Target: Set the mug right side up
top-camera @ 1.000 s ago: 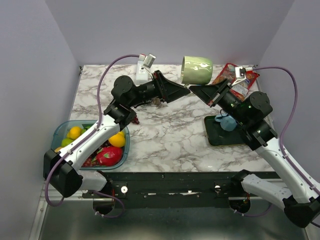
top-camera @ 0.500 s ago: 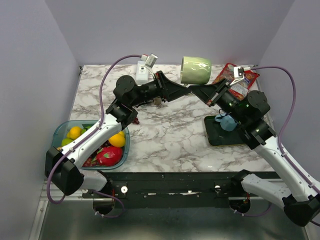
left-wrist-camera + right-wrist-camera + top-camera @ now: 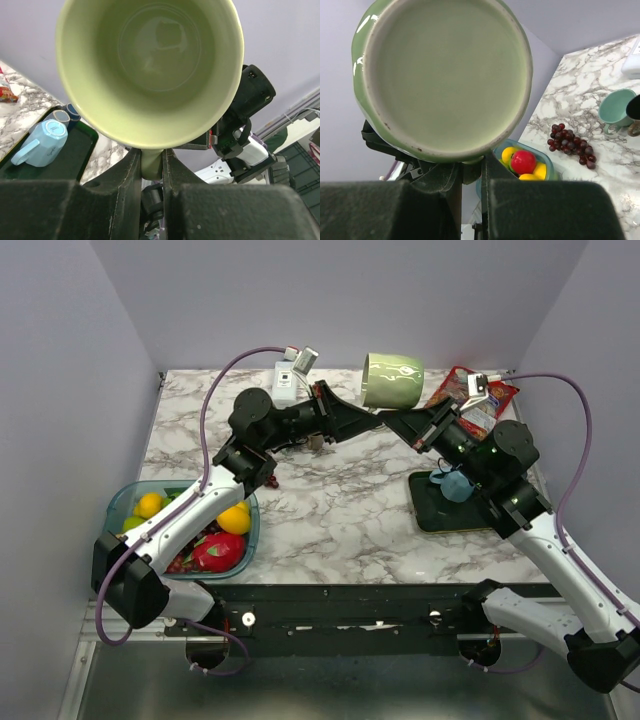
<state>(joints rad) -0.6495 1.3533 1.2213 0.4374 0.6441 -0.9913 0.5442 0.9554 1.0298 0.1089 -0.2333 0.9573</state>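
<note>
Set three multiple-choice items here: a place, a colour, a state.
1. The fruit tub sits: A) far right B) near left of the table C) by the back wall
2. The cup on the dark tray is: A) red B) yellow C) light blue
3. The green mug is: A) held aloft on its side B) upright on the table C) inverted on the tray

1 B, it lies at the near left edge. 2 C, clear in the left wrist view. 3 A, the left fingers pinch its handle off the table.
</note>
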